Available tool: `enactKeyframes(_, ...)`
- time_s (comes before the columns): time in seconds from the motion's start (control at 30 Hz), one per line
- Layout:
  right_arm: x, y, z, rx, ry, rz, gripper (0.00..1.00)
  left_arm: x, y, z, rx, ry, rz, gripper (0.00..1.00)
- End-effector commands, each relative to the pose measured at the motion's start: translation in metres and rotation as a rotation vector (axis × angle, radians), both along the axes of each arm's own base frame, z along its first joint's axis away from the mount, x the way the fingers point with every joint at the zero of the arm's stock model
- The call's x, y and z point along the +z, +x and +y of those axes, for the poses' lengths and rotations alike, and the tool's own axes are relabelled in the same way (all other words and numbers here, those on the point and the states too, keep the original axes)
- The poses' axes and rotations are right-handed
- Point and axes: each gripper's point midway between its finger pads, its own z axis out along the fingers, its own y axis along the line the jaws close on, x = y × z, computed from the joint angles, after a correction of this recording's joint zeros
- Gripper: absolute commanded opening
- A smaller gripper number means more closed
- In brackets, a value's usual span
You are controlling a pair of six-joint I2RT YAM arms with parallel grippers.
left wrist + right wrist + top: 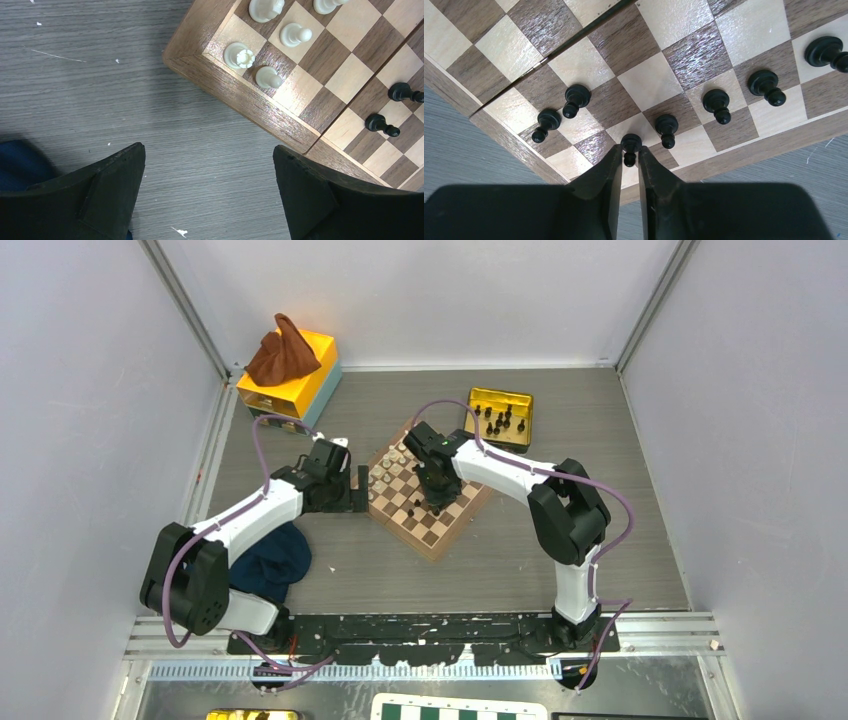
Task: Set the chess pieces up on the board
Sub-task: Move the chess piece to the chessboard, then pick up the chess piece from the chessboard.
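Observation:
The wooden board (432, 548) lies mid-table, turned like a diamond. In the right wrist view several black chess pieces (716, 104) stand in the two rows nearest the board's rim (749, 152). My right gripper (630, 152) is low over that edge. Its fingers sit narrowly parted on either side of a black pawn (630, 144) that stands on the board, with thin gaps showing beside its head. My left gripper (209, 160) is wide open and empty over the table, just off the board's left corner (240, 95).
A yellow tin (500, 418) holding more black pieces sits behind the board. Cream pieces (239, 55) occupy the board's left corner. A blue cloth (272, 560) lies by the left arm. A yellow box (290, 375) under a brown cloth stands at the back left.

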Motion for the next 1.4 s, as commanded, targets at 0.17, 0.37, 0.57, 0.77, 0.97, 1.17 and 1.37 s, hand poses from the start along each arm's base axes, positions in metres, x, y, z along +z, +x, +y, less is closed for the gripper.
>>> enactKeyframes(0.17, 0.030, 0.010, 0.011, 0.003, 0.053, -0.071, 0.35, 0.010, 0.012, -0.007, 0.004, -0.035, -0.044, 1.00)
enactKeyframes(0.37, 0.037, 0.013, 0.014, 0.009, 0.057, -0.081, 0.36, 0.011, 0.012, -0.007, 0.003, -0.037, -0.046, 1.00)
enactKeyframes(0.57, 0.043, 0.017, 0.021, 0.019, 0.069, -0.091, 0.37, 0.012, 0.012, -0.007, 0.004, -0.037, -0.048, 1.00)
enactKeyframes(0.77, 0.043, 0.021, 0.030, 0.028, 0.082, -0.089, 0.37, 0.013, 0.012, -0.007, 0.004, -0.039, -0.052, 1.00)
enactKeyframes(0.97, 0.040, 0.023, 0.038, 0.039, 0.090, -0.083, 0.37, 0.013, 0.012, -0.007, 0.004, -0.039, -0.053, 1.00)
enactKeyframes(1.17, 0.035, 0.026, 0.044, 0.045, 0.094, -0.075, 0.37, 0.013, 0.012, -0.007, 0.003, -0.041, -0.052, 1.00)
enactKeyframes(1.37, 0.032, 0.028, 0.047, 0.050, 0.096, -0.068, 0.37, 0.013, 0.012, -0.007, 0.003, -0.041, -0.051, 1.00)
